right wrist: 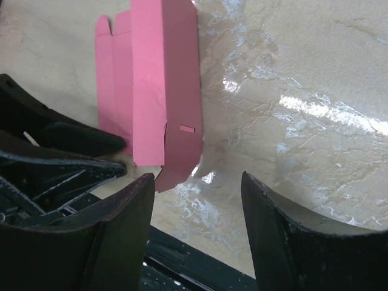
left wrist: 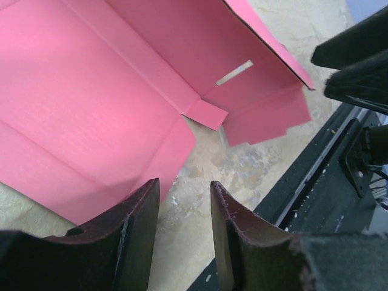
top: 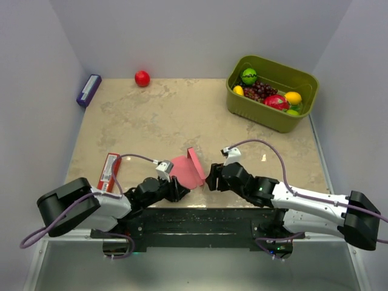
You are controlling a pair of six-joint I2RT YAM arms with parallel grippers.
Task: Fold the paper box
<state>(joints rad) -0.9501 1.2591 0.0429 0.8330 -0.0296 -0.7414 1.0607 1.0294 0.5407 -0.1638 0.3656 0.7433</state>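
Marbled bench [top: 182, 109] — paper box [top: 182, 170] lies between the arms; left gripper [left wrist: 185, 185] half-spread, right gripper [right wrist: 197, 177] wide — both empty, just beside it.

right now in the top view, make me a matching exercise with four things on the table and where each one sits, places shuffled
Things:
1. paper box
2. red ball
3. green basket
4. red packet

Places:
A. far right corner
B. near left side
C. near edge, middle, one flap raised
D. far side, left of centre

Pairs: 1-C, 2-D, 3-A, 4-B
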